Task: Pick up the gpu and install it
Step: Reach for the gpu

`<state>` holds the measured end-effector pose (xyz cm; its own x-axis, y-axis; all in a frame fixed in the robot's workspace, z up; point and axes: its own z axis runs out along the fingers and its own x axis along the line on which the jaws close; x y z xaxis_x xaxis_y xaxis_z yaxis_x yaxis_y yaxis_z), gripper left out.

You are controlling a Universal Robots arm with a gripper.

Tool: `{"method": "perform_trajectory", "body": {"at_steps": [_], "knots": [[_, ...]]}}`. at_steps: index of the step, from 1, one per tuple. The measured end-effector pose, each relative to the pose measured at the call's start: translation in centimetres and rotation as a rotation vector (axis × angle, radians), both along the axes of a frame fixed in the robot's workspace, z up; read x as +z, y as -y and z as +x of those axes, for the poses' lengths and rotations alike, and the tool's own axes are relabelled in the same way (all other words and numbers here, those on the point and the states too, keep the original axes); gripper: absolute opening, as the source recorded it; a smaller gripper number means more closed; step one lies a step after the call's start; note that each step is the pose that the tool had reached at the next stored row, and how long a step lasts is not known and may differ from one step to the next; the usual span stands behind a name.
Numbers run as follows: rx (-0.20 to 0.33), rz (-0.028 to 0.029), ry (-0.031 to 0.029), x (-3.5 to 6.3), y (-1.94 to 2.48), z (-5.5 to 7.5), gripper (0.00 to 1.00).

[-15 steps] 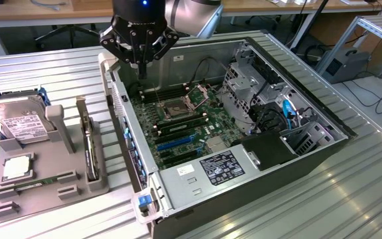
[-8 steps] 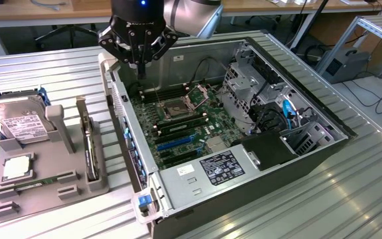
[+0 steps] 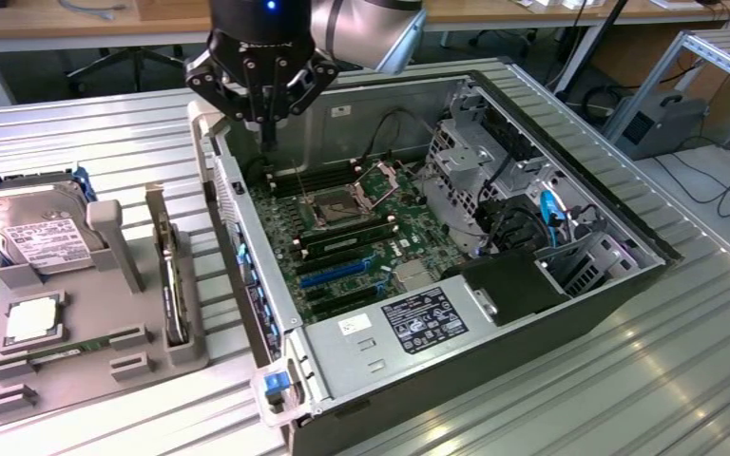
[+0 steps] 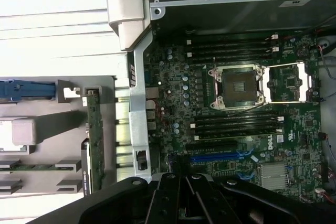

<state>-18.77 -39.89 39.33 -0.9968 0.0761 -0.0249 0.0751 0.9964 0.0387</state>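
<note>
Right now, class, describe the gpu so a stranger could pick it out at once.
Find the grey parts tray on the exterior view's left of the open computer case. The gpu stands on edge in the tray's slot nearest the case. Unlike the white-labelled hard drive, it is a thin card.

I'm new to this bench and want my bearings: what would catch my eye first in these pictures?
The open computer case dominates, lying on its side on the metal table with its motherboard and open processor socket exposed. The black gripper hangs above the case's far corner, toward the exterior view's upper left. At the exterior view's left, a grey holder has the gpu standing on edge beside a hard drive.
</note>
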Motion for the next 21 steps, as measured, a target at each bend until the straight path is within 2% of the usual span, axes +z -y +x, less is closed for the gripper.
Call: {"method": "perform_trajectory", "body": {"at_steps": [21], "knots": [[0.0,-0.0001,0.0,0.0,0.0,-0.67,0.11]]}}
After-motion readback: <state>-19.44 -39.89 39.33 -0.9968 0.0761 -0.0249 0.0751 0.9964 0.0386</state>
